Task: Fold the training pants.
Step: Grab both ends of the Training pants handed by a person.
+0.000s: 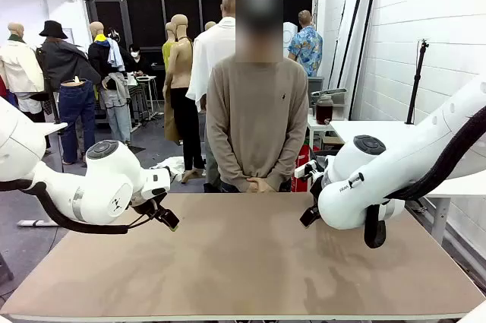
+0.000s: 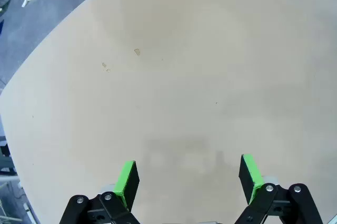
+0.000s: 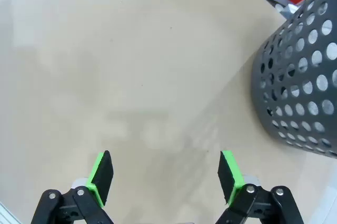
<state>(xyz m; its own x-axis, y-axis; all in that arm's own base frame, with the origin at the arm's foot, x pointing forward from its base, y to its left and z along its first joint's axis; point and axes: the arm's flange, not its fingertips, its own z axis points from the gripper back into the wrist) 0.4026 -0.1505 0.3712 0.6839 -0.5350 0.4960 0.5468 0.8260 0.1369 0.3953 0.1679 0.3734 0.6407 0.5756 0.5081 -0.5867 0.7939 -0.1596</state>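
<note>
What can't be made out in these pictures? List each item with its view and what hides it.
- Inside of the basket, right wrist view: its holed wall hides whatever it holds, and the picture's right edge cuts the basket off.
- The person below the hands, front view: the table hides the legs.
- Small marks on the table, left wrist view: too small to tell whether they are stains, crumbs or dents.

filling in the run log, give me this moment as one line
left hand: open, over table | right hand: open, over table, basket nearby | person: standing at far side, hands clasped | fold: not started
</note>
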